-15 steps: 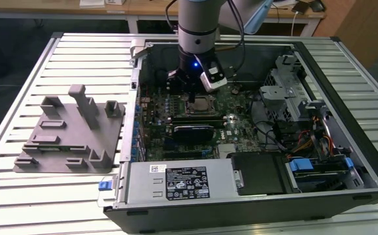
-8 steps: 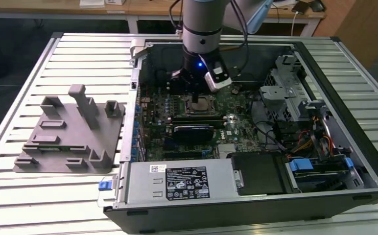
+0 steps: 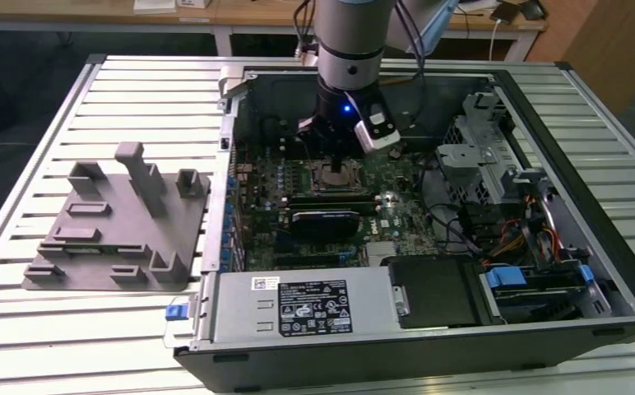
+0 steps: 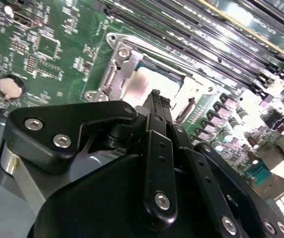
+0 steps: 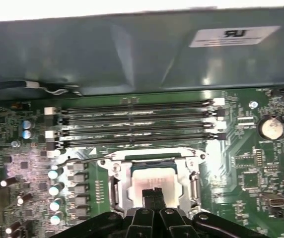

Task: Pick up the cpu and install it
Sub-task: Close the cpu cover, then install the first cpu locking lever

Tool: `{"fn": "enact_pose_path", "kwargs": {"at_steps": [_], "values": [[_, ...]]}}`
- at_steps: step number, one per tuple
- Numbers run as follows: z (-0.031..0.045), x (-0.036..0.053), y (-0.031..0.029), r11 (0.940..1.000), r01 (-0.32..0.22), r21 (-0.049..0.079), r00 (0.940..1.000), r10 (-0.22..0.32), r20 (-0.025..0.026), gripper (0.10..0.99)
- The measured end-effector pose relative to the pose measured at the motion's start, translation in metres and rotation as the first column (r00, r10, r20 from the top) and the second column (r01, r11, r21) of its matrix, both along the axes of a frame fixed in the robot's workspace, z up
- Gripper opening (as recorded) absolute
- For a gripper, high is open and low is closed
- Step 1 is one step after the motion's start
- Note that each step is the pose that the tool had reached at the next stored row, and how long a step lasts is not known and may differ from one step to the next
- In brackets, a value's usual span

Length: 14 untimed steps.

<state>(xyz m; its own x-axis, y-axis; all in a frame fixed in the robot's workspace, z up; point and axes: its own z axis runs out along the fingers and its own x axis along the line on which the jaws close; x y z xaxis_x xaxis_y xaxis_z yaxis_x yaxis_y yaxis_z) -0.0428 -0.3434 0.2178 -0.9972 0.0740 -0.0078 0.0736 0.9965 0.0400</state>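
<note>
Gripper [image 5: 153,192] over cpu [image 5: 154,174] in socket: jaws closed on nothing.
The cpu lies flat inside the metal socket frame [image 5: 116,171], next to the memory slots [image 5: 137,124]. The fingertips are pressed together just above or touching its lid; cannot tell which. Risk, as judged: an off-centre push would tilt the chip on the socket contacts. Both wrist views show the seating. The exterior view places the gripper over the motherboard [image 3: 405,206], with the grey fixture block [image 3: 120,222] well apart on the exterior view's left.

Silver-grey cylindrical arm [image 3: 349,41], blue wrist light [image 3: 347,108], black linked claw [image 4: 157,100] with silver screw heads [image 4: 162,200].
</note>
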Motion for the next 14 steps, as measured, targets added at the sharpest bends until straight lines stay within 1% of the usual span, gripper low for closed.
{"fn": "enact_pose_path", "kwargs": {"at_steps": [3, 5, 8, 14], "values": [[-0.0001, 0.0039, 0.0, 1.0, 0.0, 0.0, 1.0, 0.0, -0.0001, 0.106], [-0.0001, 0.0053, 0.0, 1.0, 0.0, -0.003, 1.0, 0.0, -0.0005, 0.106], [0.0, 0.0064, 0.0, 1.0, 0.0, -0.01, 1.0, 0.0, -0.0006, 0.106], [0.0, 0.0065, 0.0, 0.9999, 0.0, -0.011, 1.0, 0.0, -0.0007, 0.106]]}}
